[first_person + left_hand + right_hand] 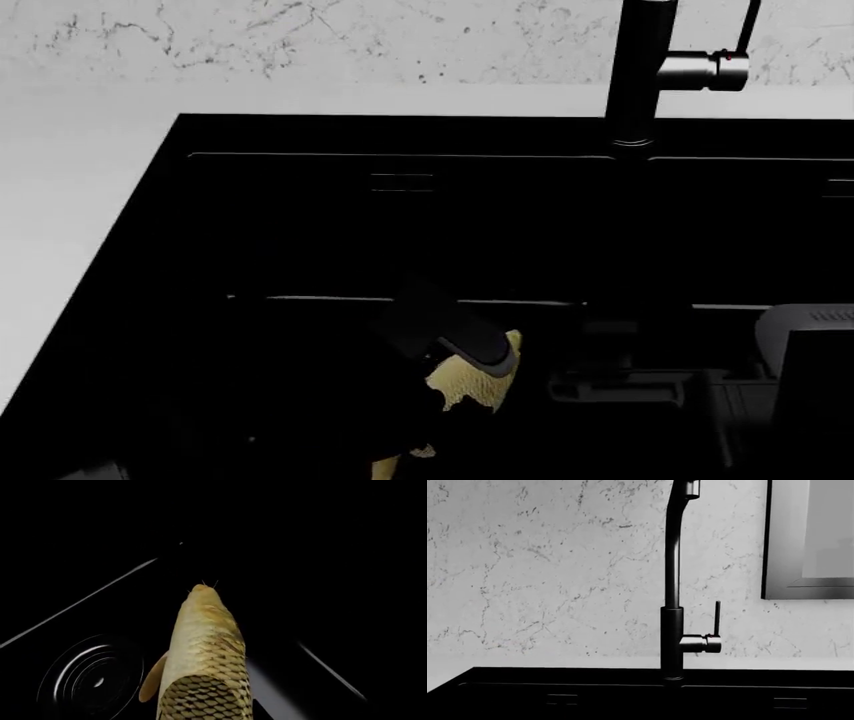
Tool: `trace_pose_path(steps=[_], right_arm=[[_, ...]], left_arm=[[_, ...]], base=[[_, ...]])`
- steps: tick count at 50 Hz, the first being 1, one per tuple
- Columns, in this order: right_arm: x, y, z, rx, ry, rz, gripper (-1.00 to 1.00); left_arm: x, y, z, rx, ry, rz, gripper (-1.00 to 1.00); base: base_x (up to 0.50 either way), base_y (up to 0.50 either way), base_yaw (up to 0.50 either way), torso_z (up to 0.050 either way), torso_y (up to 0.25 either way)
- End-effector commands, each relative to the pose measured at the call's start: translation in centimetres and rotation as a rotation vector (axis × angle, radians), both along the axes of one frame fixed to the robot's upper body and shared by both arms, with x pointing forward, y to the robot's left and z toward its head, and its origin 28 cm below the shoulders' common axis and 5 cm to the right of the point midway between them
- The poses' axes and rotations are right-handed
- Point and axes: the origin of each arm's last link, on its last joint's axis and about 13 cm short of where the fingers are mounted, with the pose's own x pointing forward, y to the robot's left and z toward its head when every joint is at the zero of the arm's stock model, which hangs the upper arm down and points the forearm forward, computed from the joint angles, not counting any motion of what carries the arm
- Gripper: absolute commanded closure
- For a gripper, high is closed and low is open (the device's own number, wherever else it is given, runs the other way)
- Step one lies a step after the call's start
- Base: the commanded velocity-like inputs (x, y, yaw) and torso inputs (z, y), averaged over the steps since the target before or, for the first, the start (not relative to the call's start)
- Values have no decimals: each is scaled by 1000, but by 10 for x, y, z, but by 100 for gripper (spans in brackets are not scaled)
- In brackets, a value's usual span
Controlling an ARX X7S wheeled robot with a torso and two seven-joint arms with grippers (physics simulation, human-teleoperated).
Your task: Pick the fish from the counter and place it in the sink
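Observation:
The fish (pixel 203 650), yellowish-olive with dark mesh-like scales and a tan fin, sticks out from my left gripper over the black sink (pixel 80 580). A round ringed drain (pixel 90 677) lies below and to one side of it. In the head view my left gripper (pixel 467 365) is a dark shape above the left basin of the sink (pixel 400 220), and the fish (pixel 470 388) shows as a yellow patch in its grip. The white counter (pixel 80 200) runs along the sink's left side. My right gripper's jaws are lost against the black sink.
A tall black faucet (pixel 641 70) with a side lever stands at the sink's back edge, also in the right wrist view as the faucet (pixel 672 605). Veined marble wall (pixel 547 570) behind it. A grey part of my right arm (pixel 807 340) sits at the right.

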Motion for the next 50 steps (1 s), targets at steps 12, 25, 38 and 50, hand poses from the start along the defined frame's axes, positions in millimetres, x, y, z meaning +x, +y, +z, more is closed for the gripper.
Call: trace_pose_path(steps=[12,25,38,50], right_arm=[[0,1,1,-2,-2,3,-100],[-2,1,2,-3,-7,4,-100],[-2,1,1,0,-13,4,-100],[-2,2,3,1,-16,9,-100]], left_arm=[[-3,-13,15,-127,33,-106,-100],[-3,-17,25,-136,-1,-124,-100],[2,-14,40,-124,-65,-108,-100],[12,-5,43,-52,-119,-74,-100]], base=[[0,0,0,0,1],[0,0,0,0,0],[0,0,0,0,0],[0,0,0,0,0]])
